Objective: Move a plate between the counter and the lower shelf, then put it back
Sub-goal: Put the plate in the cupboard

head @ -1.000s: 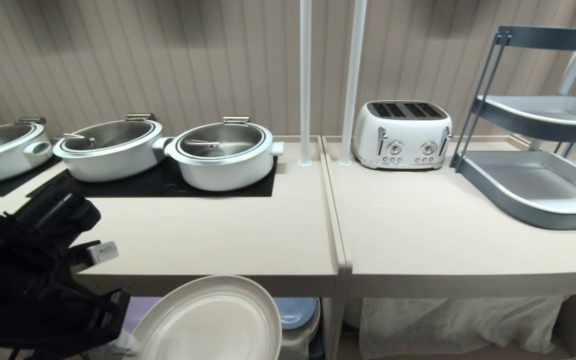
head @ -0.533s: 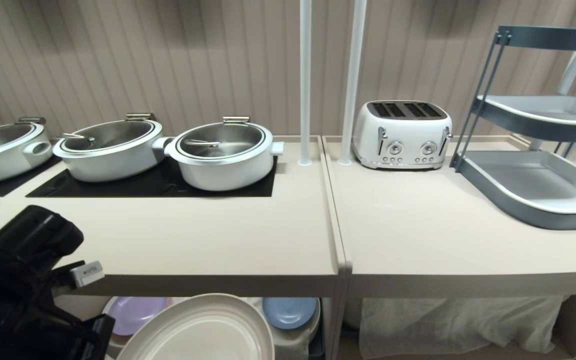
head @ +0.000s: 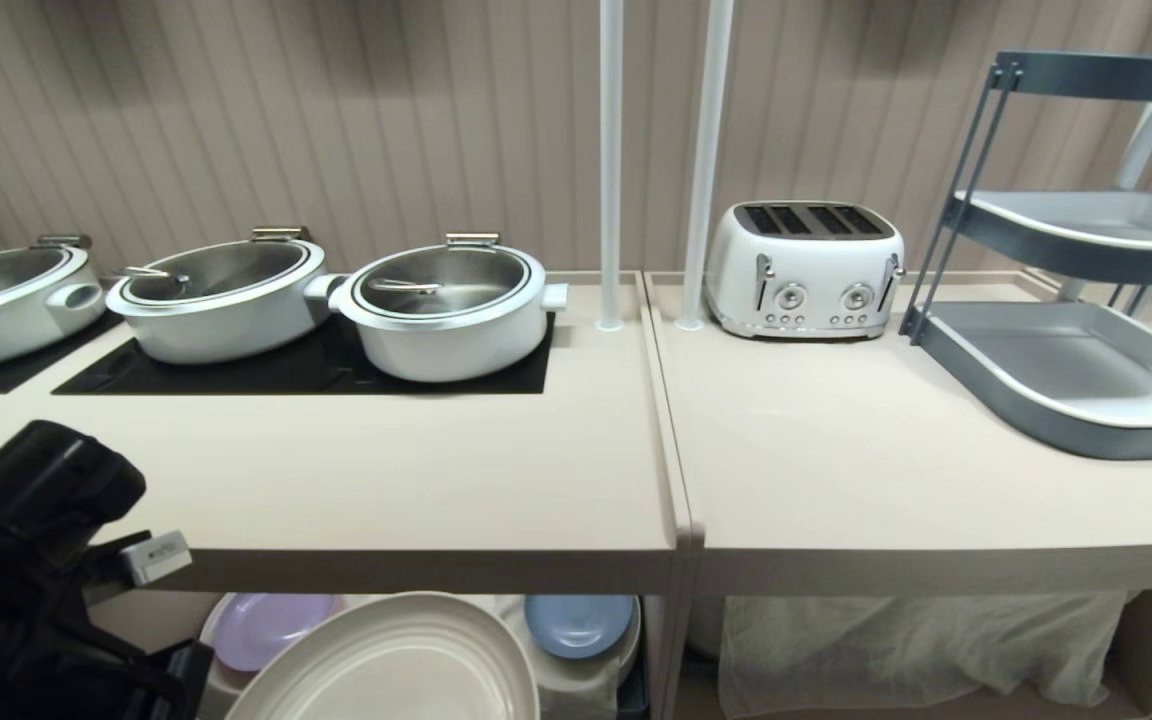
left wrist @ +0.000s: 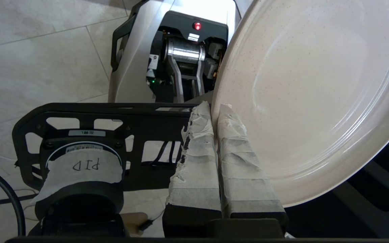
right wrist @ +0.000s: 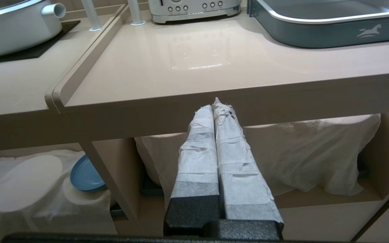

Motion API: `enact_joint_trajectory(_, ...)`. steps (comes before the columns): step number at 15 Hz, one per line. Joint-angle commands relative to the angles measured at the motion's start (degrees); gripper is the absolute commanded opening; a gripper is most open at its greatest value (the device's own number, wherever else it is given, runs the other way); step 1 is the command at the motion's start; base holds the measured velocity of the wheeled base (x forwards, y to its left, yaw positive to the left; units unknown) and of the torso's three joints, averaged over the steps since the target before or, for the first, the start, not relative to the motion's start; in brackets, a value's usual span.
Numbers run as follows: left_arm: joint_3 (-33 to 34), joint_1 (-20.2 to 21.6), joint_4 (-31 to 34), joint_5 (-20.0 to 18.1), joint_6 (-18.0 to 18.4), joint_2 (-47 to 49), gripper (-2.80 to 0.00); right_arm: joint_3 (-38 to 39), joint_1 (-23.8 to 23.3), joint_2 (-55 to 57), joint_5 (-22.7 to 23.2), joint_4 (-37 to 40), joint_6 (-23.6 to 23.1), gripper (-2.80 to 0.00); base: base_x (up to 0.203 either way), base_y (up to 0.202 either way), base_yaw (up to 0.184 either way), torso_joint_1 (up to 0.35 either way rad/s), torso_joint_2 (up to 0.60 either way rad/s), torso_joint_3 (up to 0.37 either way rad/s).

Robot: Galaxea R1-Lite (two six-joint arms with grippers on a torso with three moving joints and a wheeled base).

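Note:
My left gripper is shut on the rim of the cream plate, one taped finger on each face. In the head view the plate hangs tilted below the front edge of the counter and in front of the lower shelf, with my left arm at the bottom left. The shelf's white cloth carries a lilac plate and a blue plate. The right gripper is shut and holds nothing, parked before the worktop with the toaster.
Three white pots stand on the black cooktop panel at the back of the counter. A white toaster and a grey tiered tray rack occupy the right worktop. Two white poles rise between the two worktops.
The left arm and the plate have sunk and drawn back toward me, from level with the counter's front edge to below it. The lilac plate on the shelf has come further into sight.

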Motion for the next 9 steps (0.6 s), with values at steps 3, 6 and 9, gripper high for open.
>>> enact_joint_trajectory(3, 0.6, 1.0, 0.2, 0.0, -0.1, -0.7, -2.8, 0.0, 0.0, 0.1, 0.0, 0.0, 0.0, -2.8, 0.0, 0.0, 0.0, 0.0, 0.0, 0.0)
enact_joint_trajectory(6, 0.4, 0.9, -0.1, -0.1, 0.0, -1.0, -2.8, 0.0, 0.0, 0.1, 0.0, 0.0, 0.0, -2.8, 0.0, 0.0, 0.0, 0.0, 0.0, 0.0)
enact_joint_trajectory(9, 0.7, 0.9, -0.7, -0.1, 0.7, -0.9, -2.8, 0.0, 0.0, 0.1, 0.0, 0.0, 0.0, -2.8, 0.0, 0.0, 0.0, 0.0, 0.0, 0.0)
